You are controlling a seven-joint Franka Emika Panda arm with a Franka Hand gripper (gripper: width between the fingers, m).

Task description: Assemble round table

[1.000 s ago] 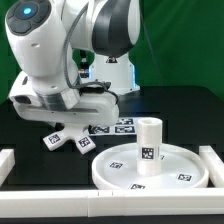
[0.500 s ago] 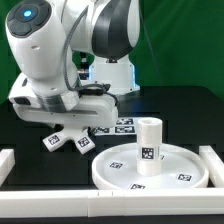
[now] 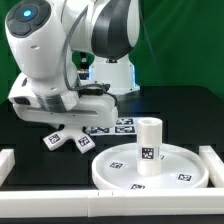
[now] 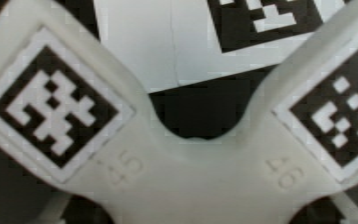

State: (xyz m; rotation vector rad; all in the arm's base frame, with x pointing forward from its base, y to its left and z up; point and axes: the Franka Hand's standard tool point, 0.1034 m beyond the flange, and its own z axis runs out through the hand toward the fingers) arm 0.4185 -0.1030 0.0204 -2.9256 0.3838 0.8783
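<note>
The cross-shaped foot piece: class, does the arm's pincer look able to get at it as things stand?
Probably yes. The cross-shaped foot piece is already held between the gripper's fingers, clear of the round disc and leg, and fills the wrist view.

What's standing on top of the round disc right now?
The cylinder leg stands upright on the round disc, near its middle. Where the two meet is hidden by the leg itself.

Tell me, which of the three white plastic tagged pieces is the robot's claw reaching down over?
The small cross-shaped foot piece, now held between the gripper's fingers. The cylinder leg stands upright on the round disc, apart.
</note>
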